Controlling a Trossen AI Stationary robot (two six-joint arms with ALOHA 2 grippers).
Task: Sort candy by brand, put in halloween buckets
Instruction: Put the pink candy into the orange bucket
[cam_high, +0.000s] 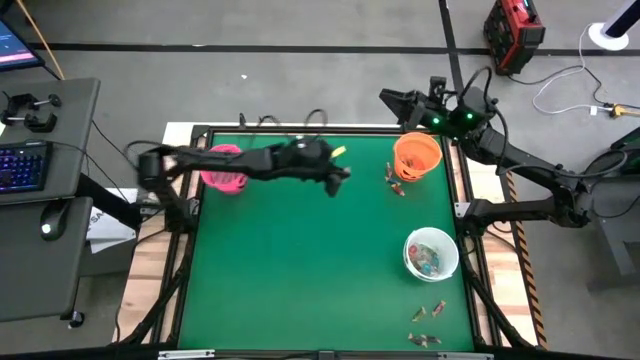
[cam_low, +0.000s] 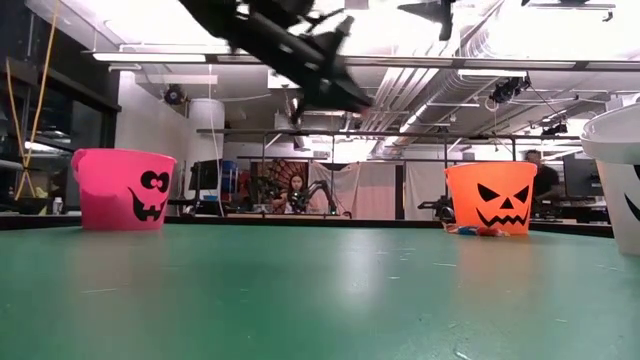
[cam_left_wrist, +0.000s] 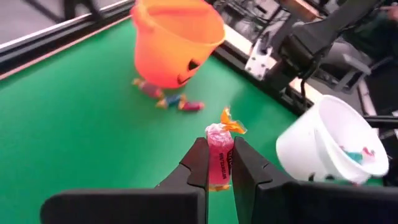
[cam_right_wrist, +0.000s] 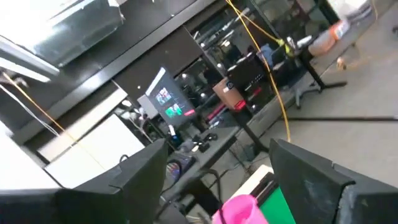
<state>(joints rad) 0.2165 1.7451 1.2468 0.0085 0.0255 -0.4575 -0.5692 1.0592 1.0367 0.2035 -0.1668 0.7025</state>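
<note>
A green table (cam_high: 300, 270) fills the overhead view, ringed by grey floor and desks; the pink bucket (cam_high: 224, 167) sits at the far left, the orange bucket (cam_high: 417, 156) at the far right with a few sweets (cam_high: 394, 180) on the felt just beside it, the white bucket (cam_high: 432, 253) nearer on the right with more loose candy (cam_high: 430, 315) below it; the left pincer (cam_high: 340, 174) hangs mid-table between pink and orange, and the right arm waits raised behind the orange bucket.

From table height, an open workshop lies behind; the left arm hangs high above the felt.

The left wrist view shows that pincer (cam_left_wrist: 219, 163) clamped on a pink-wrapped candy (cam_left_wrist: 219, 155), held upright between the fingers, the orange bucket ahead and the white one off to the side.

The right wrist view looks out into the room, its pincer (cam_right_wrist: 217, 171) spread wide and empty.

This sweet likely belongs in the orange bucket, ahead of the arm; carry it high, centre over the rim, then release low so it cannot bounce out.
</note>
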